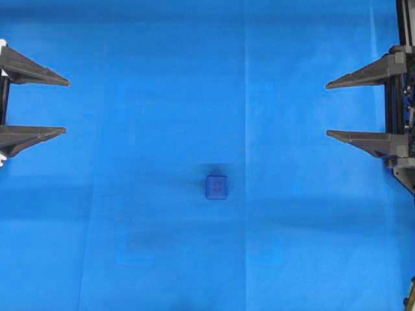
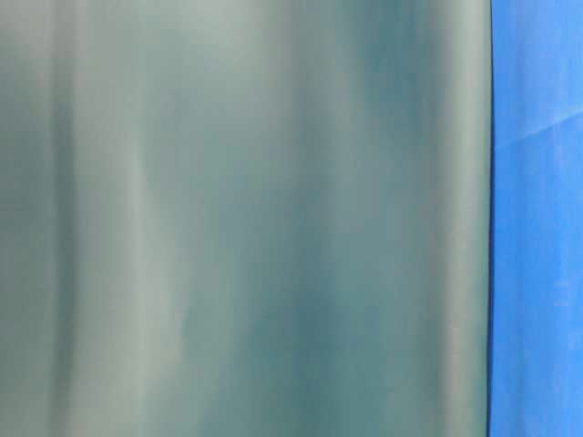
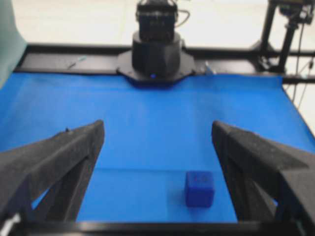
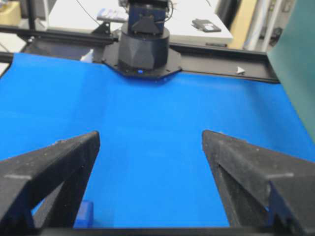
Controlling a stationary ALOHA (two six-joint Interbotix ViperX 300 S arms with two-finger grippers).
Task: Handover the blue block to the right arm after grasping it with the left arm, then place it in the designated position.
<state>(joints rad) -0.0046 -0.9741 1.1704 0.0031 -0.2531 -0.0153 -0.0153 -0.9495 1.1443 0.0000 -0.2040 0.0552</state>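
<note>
1. Two grippers are in sight. The left gripper (image 1: 65, 107) sits at the left edge of the overhead view with its jaws spread wide and nothing between them; its two pointed black fingers (image 1: 39, 74) aim toward the middle of the desk.
2. The right gripper (image 1: 327, 109) mirrors it at the right edge, jaws equally wide apart and holding nothing.
3. One blue block (image 1: 216, 186) lies flat on the blue cloth (image 1: 162, 65), between the two grippers, well apart from both and nearer the lower edge of the overhead view than they are.
4. In the left wrist view the block (image 3: 199, 188) lies on the cloth between the finger tips, nearer the finger on the right of that view. In the right wrist view only a corner of it (image 4: 84, 214) shows, at the bottom beside one finger.
5. One cloth covers the desk; nothing lies on it between either gripper and the block.
6. Each wrist view shows the opposite arm's black base (image 3: 155, 54) at the far edge.
7. A blurred grey-green panel (image 2: 246, 218) blocks most of the table-level view, leaving only a strip of cloth.
</note>
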